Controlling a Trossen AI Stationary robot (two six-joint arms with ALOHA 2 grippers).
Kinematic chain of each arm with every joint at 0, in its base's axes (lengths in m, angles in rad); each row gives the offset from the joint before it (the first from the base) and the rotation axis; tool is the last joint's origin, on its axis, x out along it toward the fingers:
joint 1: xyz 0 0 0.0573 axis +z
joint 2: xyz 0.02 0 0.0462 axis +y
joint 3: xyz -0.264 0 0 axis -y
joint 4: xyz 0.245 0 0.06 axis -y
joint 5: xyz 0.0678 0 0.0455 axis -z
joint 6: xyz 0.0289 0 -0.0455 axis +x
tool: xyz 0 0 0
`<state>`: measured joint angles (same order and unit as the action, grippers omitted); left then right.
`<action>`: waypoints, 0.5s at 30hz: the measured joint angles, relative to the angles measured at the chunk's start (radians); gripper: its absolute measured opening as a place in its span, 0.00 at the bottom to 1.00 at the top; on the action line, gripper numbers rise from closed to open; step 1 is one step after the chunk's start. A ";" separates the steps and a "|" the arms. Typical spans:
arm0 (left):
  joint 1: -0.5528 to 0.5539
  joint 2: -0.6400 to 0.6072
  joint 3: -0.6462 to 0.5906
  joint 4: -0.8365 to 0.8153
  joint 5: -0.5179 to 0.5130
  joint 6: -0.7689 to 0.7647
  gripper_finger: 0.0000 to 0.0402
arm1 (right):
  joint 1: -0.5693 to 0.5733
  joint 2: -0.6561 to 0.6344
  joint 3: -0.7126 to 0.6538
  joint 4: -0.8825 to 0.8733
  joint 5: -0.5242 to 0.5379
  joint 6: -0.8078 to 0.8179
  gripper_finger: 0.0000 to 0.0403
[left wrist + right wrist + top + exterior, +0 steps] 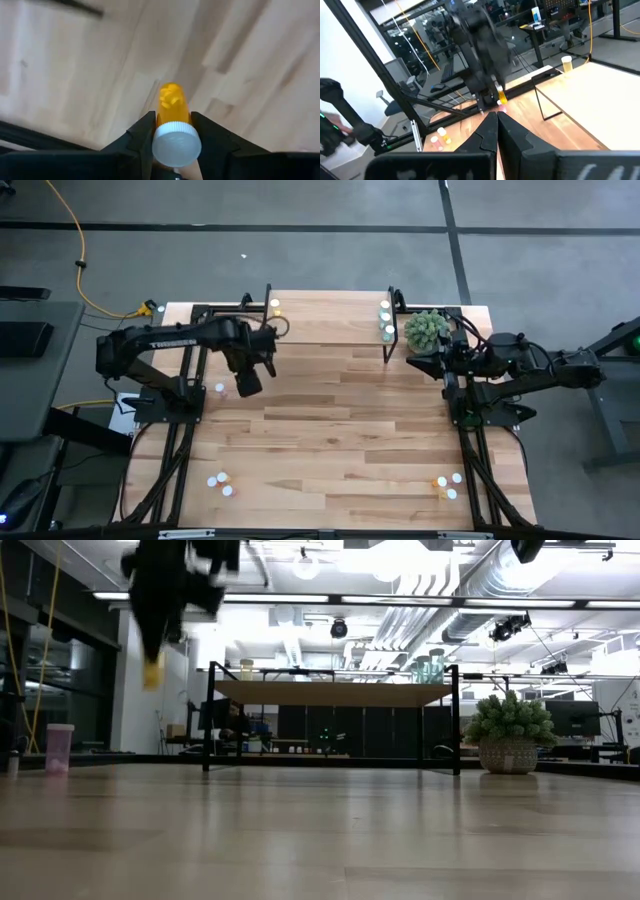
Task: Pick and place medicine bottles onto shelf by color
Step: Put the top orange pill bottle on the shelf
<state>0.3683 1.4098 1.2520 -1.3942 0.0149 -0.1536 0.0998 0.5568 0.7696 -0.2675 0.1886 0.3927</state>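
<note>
Orange-yellow medicine bottle [172, 112], white cap, clamped in left end effector [172, 137]

Two arms, one shelf [330, 320], one plant ball [427, 330]; roughly eleven medicine bottles [218, 481], some too small to count.

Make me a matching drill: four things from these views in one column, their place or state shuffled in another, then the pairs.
Things:
1. yellow bottle
2. plant
3. right gripper
4. pink bottle

Place or state:
A. shut, holding nothing
B. standing on the table, far left in the low view
C. gripped by the left gripper, off the table
D. beside the shelf's right end

Pairs: 1-C, 2-D, 3-A, 4-B
</note>
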 joint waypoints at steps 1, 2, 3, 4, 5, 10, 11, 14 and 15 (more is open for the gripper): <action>-0.004 0.004 0.057 -0.030 -0.001 0.008 0.26 | 0.000 0.000 0.000 -0.005 0.000 0.000 0.00; -0.005 0.011 0.117 -0.063 -0.005 0.011 0.26 | 0.000 0.000 0.000 -0.007 0.000 0.000 0.00; -0.005 0.026 0.177 -0.102 -0.013 0.011 0.26 | 0.000 0.000 0.000 -0.008 0.000 0.000 0.00; -0.005 0.044 0.237 -0.138 -0.026 0.011 0.26 | 0.000 0.000 0.000 -0.009 0.000 0.000 0.00; -0.004 0.071 0.300 -0.171 -0.043 0.012 0.26 | 0.000 0.000 0.000 -0.009 0.000 0.000 0.00; 0.016 0.210 0.575 -0.176 -0.072 0.079 0.26 | 0.000 0.000 0.000 -0.013 0.000 -0.012 0.00; 0.018 0.248 0.628 -0.172 -0.076 0.092 0.26 | 0.000 0.000 0.000 -0.015 0.000 -0.008 0.00; 0.033 0.370 0.772 -0.170 -0.105 0.128 0.26 | 0.000 0.000 0.000 -0.023 0.000 0.001 0.00; 0.037 0.407 0.819 -0.171 -0.121 0.138 0.26 | 0.000 0.000 0.000 -0.025 -0.001 0.003 0.00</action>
<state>0.4051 1.8164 2.0709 -1.5650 -0.1061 -0.0152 0.1001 0.5568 0.7696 -0.2929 0.1879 0.3956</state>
